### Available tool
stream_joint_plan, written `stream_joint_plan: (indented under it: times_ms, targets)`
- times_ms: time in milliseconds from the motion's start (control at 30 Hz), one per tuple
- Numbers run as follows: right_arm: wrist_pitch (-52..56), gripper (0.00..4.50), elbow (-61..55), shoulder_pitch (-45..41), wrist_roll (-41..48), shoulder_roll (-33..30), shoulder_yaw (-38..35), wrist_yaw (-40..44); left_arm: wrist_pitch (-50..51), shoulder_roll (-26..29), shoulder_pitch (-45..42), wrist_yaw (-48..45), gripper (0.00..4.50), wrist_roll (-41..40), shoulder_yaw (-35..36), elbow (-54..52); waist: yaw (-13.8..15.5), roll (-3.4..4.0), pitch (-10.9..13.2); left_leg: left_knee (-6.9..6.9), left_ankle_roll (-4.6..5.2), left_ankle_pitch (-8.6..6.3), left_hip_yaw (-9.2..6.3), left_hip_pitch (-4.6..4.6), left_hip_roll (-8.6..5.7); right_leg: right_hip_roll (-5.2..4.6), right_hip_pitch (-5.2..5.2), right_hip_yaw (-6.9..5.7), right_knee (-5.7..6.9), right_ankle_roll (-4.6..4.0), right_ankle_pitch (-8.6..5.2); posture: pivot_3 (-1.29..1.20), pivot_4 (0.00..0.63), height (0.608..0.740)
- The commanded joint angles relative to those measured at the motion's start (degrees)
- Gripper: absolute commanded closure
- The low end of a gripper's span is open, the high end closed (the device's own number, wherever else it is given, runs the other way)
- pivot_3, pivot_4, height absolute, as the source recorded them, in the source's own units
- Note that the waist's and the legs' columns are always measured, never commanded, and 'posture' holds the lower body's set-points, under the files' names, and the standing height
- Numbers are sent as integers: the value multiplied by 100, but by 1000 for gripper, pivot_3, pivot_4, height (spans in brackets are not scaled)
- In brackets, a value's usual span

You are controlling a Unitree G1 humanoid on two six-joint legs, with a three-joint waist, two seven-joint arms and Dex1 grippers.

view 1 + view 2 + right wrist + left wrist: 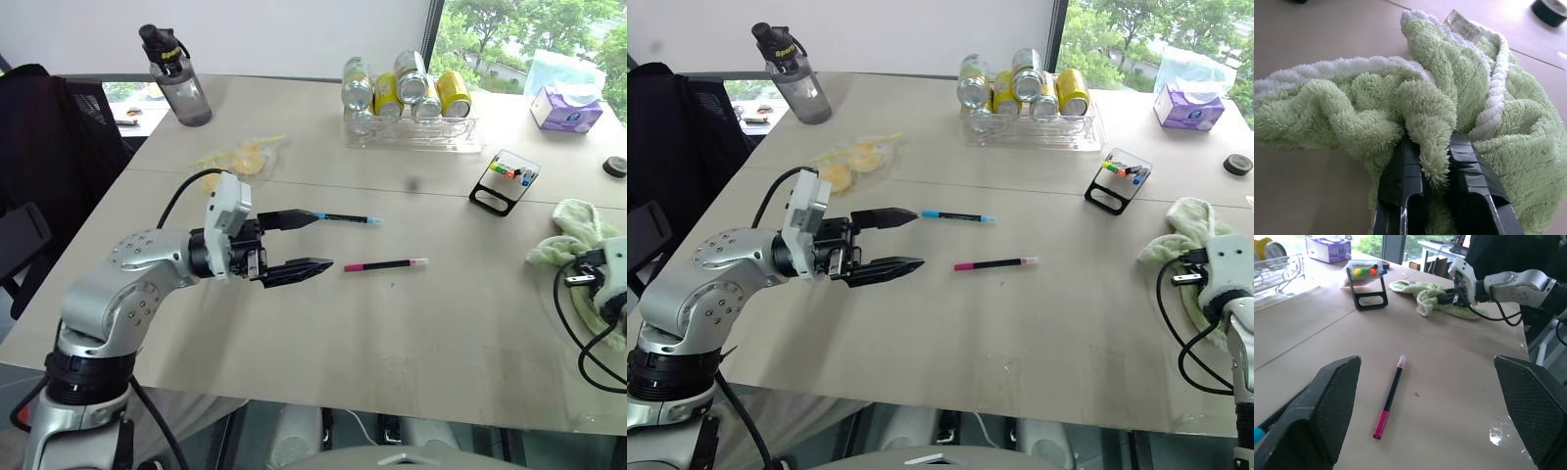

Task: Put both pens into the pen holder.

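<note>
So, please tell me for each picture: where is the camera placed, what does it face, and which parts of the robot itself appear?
Left eye and right eye views: on the head, looking forward and down over the table; the left gripper stands open beside the blue pen and pink pen.
Left wrist view: along its open fingers toward the pink pen, pen holder and right arm.
Right wrist view: along its fingers, the right gripper shut on the green towel.
Shared: the towel and the table.
</note>
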Motion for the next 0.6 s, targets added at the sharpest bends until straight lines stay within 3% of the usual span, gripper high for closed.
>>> stream_joint_plan:
  times_ms: [33,233,367,500,533,600]
  targets:
    - [-50,4442,-82,-77,90,-70,-699,-335,-138,19,-198,-136,0,46,-42,-1,-5,3,1,0,0,0,0,1,0,1,0,1,1,0,0,0,150,739]
    - [577,4442,391,703,-203,-576,-1293,-428,-231,31,-345,-265,0,224,-199,69,43,2,1,-6,-1,0,-1,-2,-1,1,0,1,-4,6,-6,0,150,739]
    - [753,2750,237,1021,-37,-644,-1492,-173,-260,13,-365,-324,0,314,-252,103,-88,4,1,-11,-1,0,9,5,0,4,0,18,-3,9,-7,0,150,739]
    - [355,851,-58,813,263,-466,-1705,-76,-305,-3,-378,-360,0,358,-287,161,-168,4,1,-12,-2,1,18,14,2,12,0,32,1,20,-12,0,150,739]
    - [231,496,-173,740,420,-395,-1726,41,-330,-3,-375,-374,0,373,-294,183,-172,4,1,-12,-3,1,21,16,2,13,0,37,3,24,-15,0,150,739]
    - [2,496,-369,630,725,-266,-1741,327,-366,-4,-371,-390,0,397,-305,212,-172,4,1,-12,-5,3,23,19,4,20,0,43,2,27,-16,0,150,739]
